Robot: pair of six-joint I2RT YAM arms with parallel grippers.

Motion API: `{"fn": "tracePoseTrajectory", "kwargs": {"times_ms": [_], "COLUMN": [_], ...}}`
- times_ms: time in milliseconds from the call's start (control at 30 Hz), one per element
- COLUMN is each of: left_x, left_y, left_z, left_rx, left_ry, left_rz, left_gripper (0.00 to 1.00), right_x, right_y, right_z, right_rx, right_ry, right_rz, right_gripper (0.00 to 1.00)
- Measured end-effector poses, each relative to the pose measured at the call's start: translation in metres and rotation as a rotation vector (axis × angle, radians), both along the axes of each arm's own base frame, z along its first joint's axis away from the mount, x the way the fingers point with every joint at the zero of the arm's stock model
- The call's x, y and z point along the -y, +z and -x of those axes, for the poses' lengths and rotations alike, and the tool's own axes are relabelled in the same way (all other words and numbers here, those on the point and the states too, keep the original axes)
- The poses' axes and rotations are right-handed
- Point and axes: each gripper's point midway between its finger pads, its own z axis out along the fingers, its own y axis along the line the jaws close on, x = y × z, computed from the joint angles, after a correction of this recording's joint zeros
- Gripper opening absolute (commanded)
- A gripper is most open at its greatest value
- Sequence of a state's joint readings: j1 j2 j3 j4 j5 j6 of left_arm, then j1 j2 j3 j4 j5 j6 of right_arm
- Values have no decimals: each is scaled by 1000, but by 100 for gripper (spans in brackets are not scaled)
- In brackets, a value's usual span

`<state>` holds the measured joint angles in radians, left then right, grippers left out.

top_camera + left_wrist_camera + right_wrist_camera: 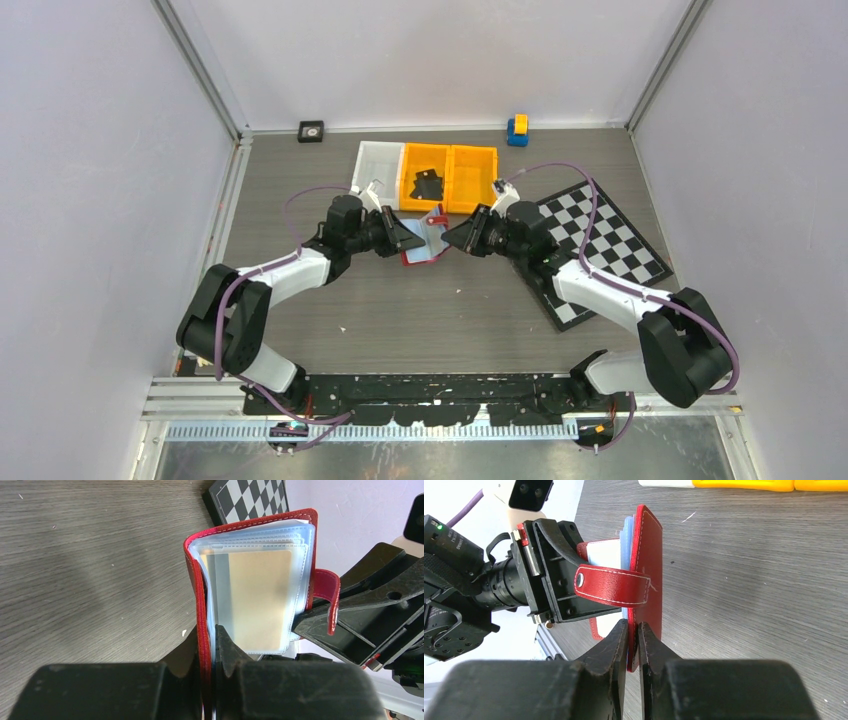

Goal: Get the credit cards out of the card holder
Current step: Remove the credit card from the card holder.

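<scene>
The red card holder (428,242) is held up between both grippers over the middle of the table. In the left wrist view it stands open (196,580), with pale clear sleeves and one tan credit card (260,597) inside a sleeve. My left gripper (209,631) is shut on one red cover and sleeve edge. My right gripper (633,626) is still part open around the other red cover (649,555), just below the snap tab (611,585). In the top view the left gripper (408,240) and right gripper (452,240) face each other. Other cards are hidden.
Two orange bins (470,165) and a white tray (378,162) stand behind the wallet, with a black object (427,184) in one bin. A chequered board (600,250) lies at the right. A blue-yellow toy (517,129) and a small black square (311,131) sit by the back wall.
</scene>
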<state>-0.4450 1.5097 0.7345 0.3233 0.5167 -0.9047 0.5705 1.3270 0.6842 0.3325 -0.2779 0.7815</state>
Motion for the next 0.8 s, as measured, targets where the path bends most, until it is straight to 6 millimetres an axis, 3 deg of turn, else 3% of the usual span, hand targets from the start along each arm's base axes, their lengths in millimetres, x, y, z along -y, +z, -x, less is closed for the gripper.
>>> {"fn": "tracePoseTrajectory", "kwargs": {"times_ms": [133, 233, 633, 800], "left_x": [0, -1, -2, 0], "left_y": [-1, -2, -4, -6], "left_z": [0, 0, -1, 1], "left_rx": [-2, -8, -8, -12], "left_ry": [0, 4, 12, 6], "left_rz": [-2, -6, -15, -17], "left_gripper": [0, 1, 1, 1], "right_x": [1, 0, -3, -4], "right_y": [-6, -10, -19, -22], "right_z": [0, -2, -2, -1], "right_rx": [-13, -26, -54, -61], "right_ry": [-2, -2, 18, 26], "right_rz": [15, 29, 47, 48], "right_gripper": [17, 29, 57, 61]}}
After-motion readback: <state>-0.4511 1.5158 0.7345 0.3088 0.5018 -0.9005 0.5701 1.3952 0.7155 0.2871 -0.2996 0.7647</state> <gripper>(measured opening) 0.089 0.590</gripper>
